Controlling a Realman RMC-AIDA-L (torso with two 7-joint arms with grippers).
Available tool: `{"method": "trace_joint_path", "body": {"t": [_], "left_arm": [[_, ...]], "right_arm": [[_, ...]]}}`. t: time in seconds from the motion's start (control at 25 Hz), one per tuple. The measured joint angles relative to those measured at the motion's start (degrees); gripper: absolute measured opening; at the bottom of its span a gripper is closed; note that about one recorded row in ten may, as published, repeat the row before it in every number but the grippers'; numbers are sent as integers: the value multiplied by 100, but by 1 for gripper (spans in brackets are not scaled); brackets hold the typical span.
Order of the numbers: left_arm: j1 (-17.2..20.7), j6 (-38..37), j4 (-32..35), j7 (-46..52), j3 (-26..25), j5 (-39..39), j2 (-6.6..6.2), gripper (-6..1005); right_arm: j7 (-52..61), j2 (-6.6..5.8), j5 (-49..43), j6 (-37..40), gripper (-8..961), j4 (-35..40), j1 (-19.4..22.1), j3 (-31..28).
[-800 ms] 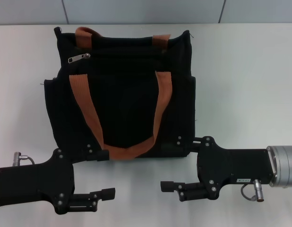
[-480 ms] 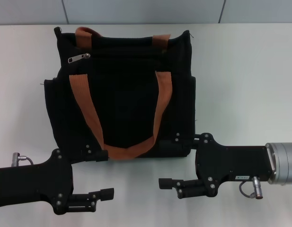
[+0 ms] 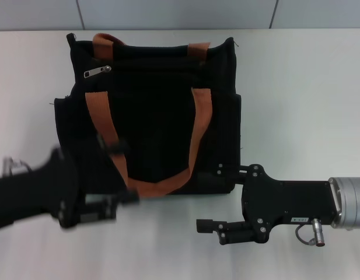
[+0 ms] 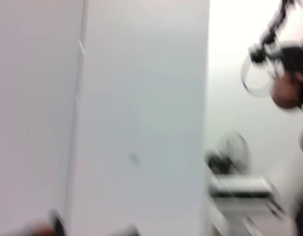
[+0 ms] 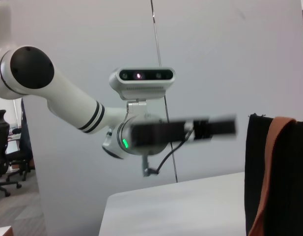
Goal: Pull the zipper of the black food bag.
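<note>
No legible text or labels anywhere

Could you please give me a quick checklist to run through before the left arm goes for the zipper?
1. zipper visible, nothing covering it: ok.
2. black food bag standing upright on the table: ok.
3. left pincer at the zipper: not ok, it is over the bag's lower corner.
4. Left pincer opening: ok, open.
5. right pincer clear of the zipper, near the bag's lower right corner: ok.
</note>
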State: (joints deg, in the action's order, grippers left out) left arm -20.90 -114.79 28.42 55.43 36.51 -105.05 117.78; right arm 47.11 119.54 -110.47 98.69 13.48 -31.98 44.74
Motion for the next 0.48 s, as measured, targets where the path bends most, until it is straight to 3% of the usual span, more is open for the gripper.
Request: {"method": "trace_joint_path", "body": {"t": [0.16,0.28,0.32,0.36,0.4,0.48], "left_arm": [[2,42,-215,-104,-206,1076,10,801],[87,330,-208,-73,-623,1675,-58,802],[89,627,-191,-56,-780,1722,-135,802],[89,627,-191,-56,-780,1722,-135,802],[65,1363,-198,-54,-800,1679,-302,802],[55,1850,-202,-63,-756,1597,-345,802]], "right_arm": [[30,-1,27,27,773,-46,25,-3],[46,-5,27,43,773,-87,45,-3],[45,-6,27,48,773,-92,54,-3],[45,-6,27,51,773,-93,67,-1],[45,-6,27,52,773,-94,74,1],[44,-7,26,52,773,-93,77,3]]}}
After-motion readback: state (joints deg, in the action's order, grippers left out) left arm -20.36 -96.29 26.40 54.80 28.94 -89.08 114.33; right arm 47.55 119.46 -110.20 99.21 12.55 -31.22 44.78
